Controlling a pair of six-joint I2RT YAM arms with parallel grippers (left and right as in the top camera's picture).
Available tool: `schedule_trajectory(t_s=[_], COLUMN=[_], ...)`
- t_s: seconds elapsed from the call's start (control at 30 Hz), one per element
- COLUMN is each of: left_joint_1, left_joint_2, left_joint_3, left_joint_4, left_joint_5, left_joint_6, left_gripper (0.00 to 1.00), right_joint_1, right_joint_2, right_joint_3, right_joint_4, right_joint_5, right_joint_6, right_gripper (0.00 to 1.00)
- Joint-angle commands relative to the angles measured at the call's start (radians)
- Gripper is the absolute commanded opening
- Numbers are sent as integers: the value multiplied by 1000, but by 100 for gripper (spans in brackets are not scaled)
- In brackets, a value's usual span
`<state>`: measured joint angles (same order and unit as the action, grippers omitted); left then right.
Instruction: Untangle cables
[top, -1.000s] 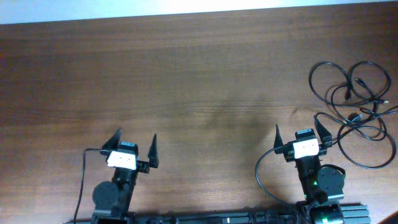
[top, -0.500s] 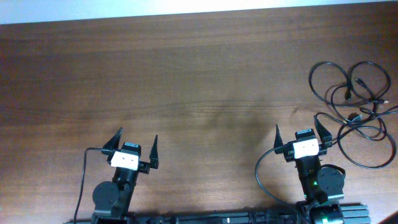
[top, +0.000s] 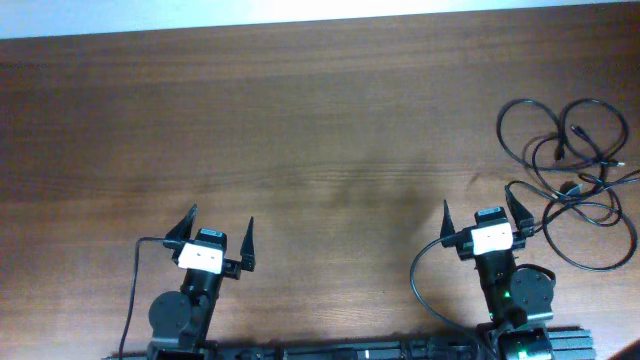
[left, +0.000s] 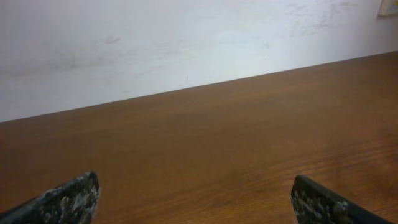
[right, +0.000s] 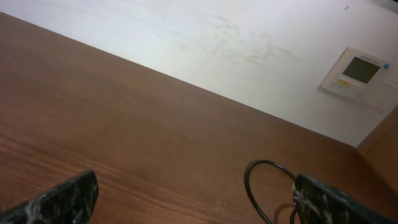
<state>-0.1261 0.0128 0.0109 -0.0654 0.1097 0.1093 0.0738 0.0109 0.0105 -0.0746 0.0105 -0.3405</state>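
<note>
The cables (top: 566, 160) are thin black cords lying in loose overlapping loops at the table's right edge, with small plug ends in the tangle. One loop also shows in the right wrist view (right: 256, 190). My right gripper (top: 482, 212) is open and empty, just left of the lowest loops, near the table's front. My left gripper (top: 217, 225) is open and empty at the front left, far from the cables. In the left wrist view its fingertips (left: 196, 196) frame bare wood; no cable shows there.
The table is brown wood (top: 300, 130) with a white wall beyond its far edge. Thicker black wires run from each arm base, one curving left of the right arm (top: 418, 280) and one beside the left arm (top: 135, 285). A wall panel (right: 357, 71) hangs behind.
</note>
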Motion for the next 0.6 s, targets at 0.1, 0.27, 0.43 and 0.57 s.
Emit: schedule_trajectory(t_s=[0.1,0.27,0.43,0.57], left_joint_1=[-4,-4,-4,-4], left_joint_2=[-8,-8,-8,-8], left_joint_3=[-2,-2,-2,-2], left_joint_4=[-4,-4,-4,-4], left_joint_5=[25,25,25,25], left_joint_6=[13,13,13,13], left_gripper=[99,99,99,99], right_joint_1=[5,4,5,5], right_joint_2=[-8,-8,-8,-8], right_joint_3=[-5,-5,-5,-5], right_joint_4=[-7,-7,-7,-4], right_joint_5=[1,2,-8,-40], right_joint_6=[5,5,14,229], right_gripper=[99,99,99,98])
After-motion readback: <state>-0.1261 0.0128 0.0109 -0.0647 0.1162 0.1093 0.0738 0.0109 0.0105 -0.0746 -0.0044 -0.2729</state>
